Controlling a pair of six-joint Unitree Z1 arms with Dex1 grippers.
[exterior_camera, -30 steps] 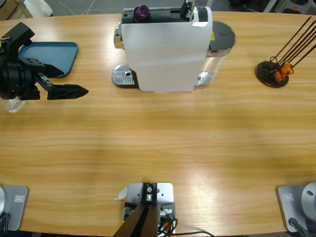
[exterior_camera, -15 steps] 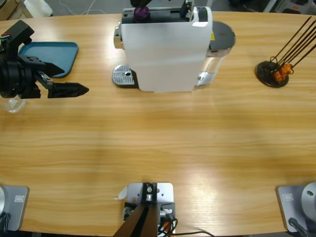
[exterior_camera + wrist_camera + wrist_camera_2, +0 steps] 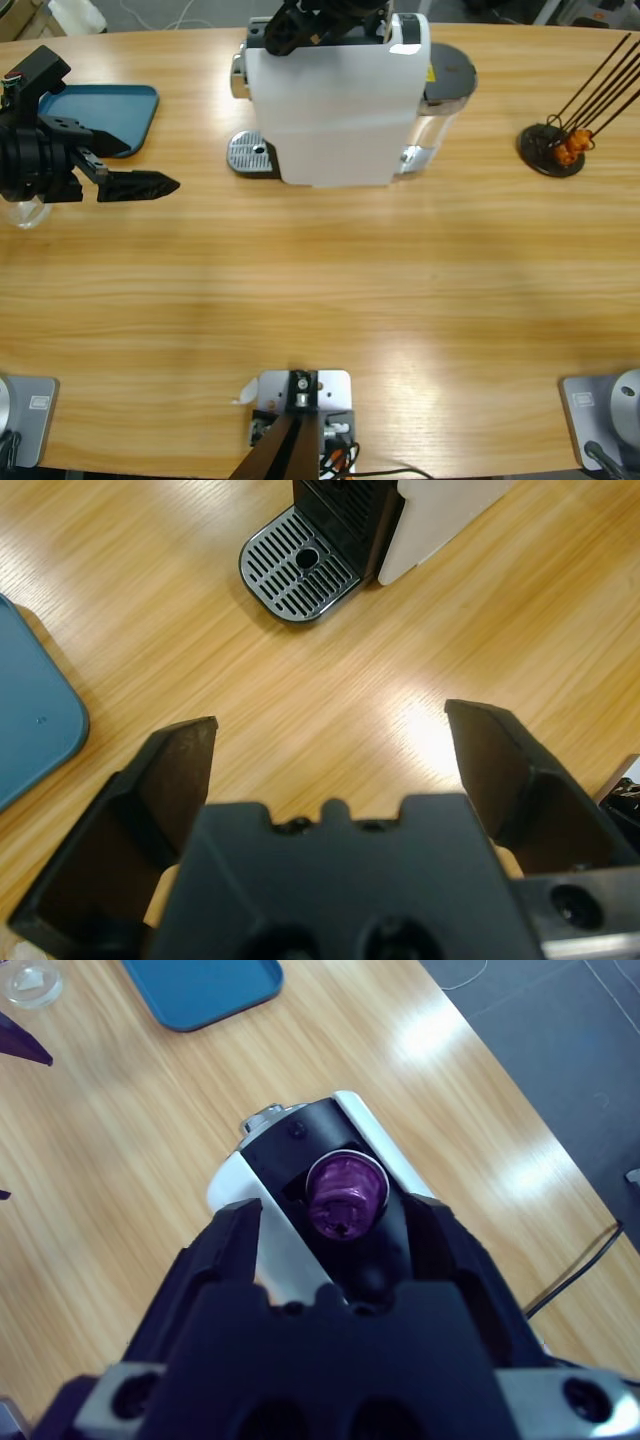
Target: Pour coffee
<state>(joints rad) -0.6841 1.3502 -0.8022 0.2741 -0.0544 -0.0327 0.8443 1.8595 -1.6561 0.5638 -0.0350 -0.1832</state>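
Our left gripper [image 3: 150, 185] hovered over the left part of the wooden worktop [image 3: 330, 290], its two black jaws spread wide with nothing between them; in the left wrist view the same gripper [image 3: 330, 745] looked down on bare wood, with the coffee machine's round perforated drip tray [image 3: 298, 575] well ahead of the jaws and a corner of a blue tray [image 3: 30, 735] off to one side. In the high view that blue tray [image 3: 115, 110] lay just behind our left arm near the worktop's far left edge, and a small clear glass [image 3: 25, 213] stood by the left edge, partly hidden under the arm; we could not tell whether it held any coffee. Our right gripper [image 3: 340, 1222] hung directly above the top of the white coffee machine [image 3: 260, 1175], its jaws parted on either side of a purple capsule [image 3: 345, 1195] that sat in the machine's black top opening; we could not tell whether the jaws touched it. From above, that gripper [image 3: 315, 22] showed as a dark shape over the machine's [image 3: 335, 95] top rear, and the drip tray [image 3: 250, 152] jutted out to the machine's left with nothing on it. The right wrist view also showed the clear glass [image 3: 30, 982] far off near the blue tray [image 3: 200, 988]. Near the worktop's right edge stood a dark round base holding thin sticks [image 3: 555, 145], well apart from everything else.
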